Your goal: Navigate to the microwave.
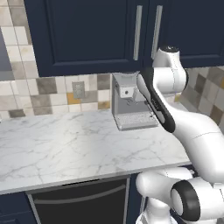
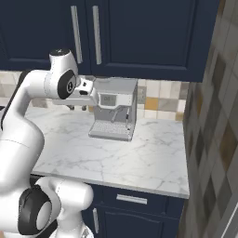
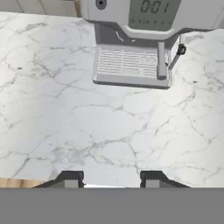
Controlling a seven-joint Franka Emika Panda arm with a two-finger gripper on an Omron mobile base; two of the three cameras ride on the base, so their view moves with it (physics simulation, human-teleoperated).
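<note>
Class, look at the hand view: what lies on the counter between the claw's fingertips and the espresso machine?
Nothing. In the hand view, the stretch between the claw and the espresso machine is bare white marble counter.

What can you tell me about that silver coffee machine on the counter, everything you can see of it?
The coffee machine is a boxy silver-grey espresso maker standing upright on the white marble counter, its back against the tiled wall under the navy cabinets. It has a small grey display on the front, a round knob beside it, a slotted drip tray at the base, a spout hanging over the tray and a thin steam wand at one side. Nothing but the counter touches it.
</note>
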